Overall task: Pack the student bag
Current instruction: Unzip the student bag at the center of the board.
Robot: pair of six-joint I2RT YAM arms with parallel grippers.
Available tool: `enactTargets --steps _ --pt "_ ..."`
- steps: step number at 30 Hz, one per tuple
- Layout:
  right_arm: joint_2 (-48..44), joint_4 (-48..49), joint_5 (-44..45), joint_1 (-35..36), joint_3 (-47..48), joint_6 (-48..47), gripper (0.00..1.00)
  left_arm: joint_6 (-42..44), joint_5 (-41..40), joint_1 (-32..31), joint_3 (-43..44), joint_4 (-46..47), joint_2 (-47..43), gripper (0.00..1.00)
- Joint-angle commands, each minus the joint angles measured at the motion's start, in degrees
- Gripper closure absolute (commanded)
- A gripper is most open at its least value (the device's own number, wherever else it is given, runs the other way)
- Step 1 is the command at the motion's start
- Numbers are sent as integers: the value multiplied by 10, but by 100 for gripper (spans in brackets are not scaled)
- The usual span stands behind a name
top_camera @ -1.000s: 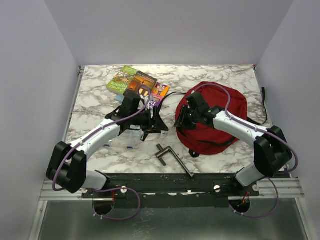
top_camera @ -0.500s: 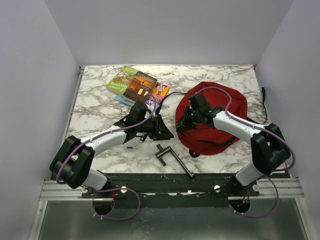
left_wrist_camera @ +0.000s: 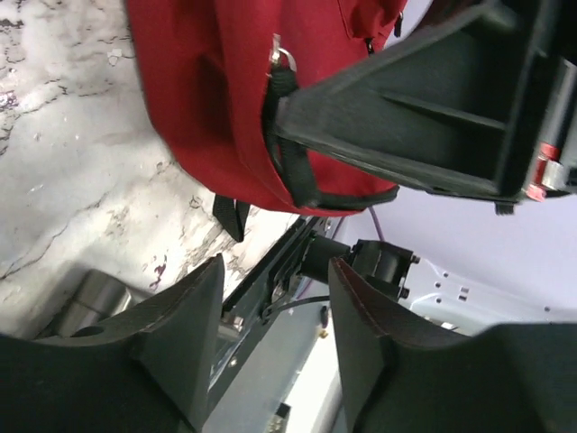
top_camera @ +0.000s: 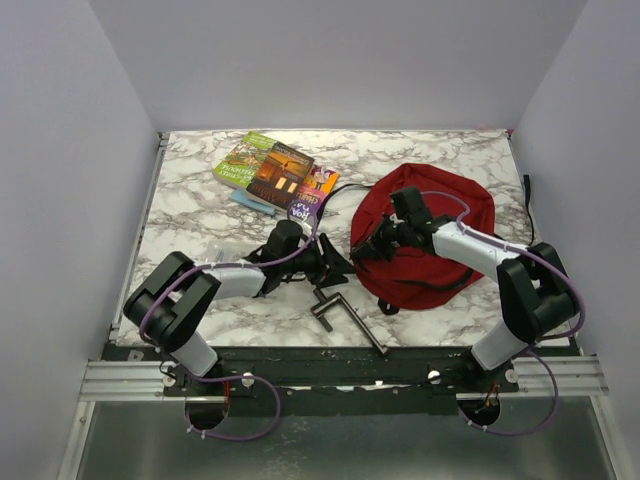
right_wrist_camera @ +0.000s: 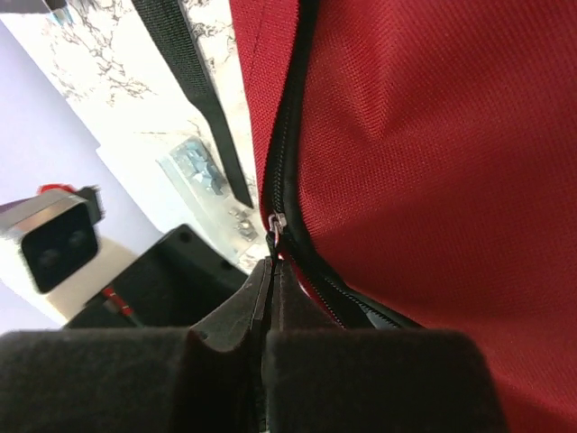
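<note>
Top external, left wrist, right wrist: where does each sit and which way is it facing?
Top external: above, behind the bases, looking down on both arms, student bag, books.
Left wrist: low, facing the bag's side; open left gripper shows.
Right wrist: close on the bag; right gripper shut on zipper pull.
Shared: both wrist views show the bag.

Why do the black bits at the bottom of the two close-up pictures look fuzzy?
Left wrist view: the left tool sits too near the lens, so its fingers blur, while the student bag is sharp. Right wrist view: same with the right tool; the bag's weave and zipper pull are crisp. Top view: even light, nothing blurred.
</note>
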Motion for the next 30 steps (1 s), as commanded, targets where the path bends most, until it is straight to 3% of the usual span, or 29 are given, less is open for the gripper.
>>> enactTargets --steps 1,5,11,17,22,26,30 --pt "4 -22 -40 -17 17 79 99 -67 -14 -15 -3 102 48 51" --pt "2 -7 -65 -32 10 125 99 -76 -17 -29 8 115 64 55" --pt "9 22 -99 -37 1 167 99 -102 -26 -34 31 115 102 52" --pt "7 48 -107 -38 -12 196 99 -131 -16 -32 67 113 172 70" --pt "-12 110 -79 -46 -43 235 99 -131 -14 -32 61 110 188 98" --pt "-5 229 -55 -82 -72 270 100 -119 -12 -33 46 105 179 100" --pt "31 264 -47 -133 -52 260 99 -105 -7 -33 41 101 174 100"
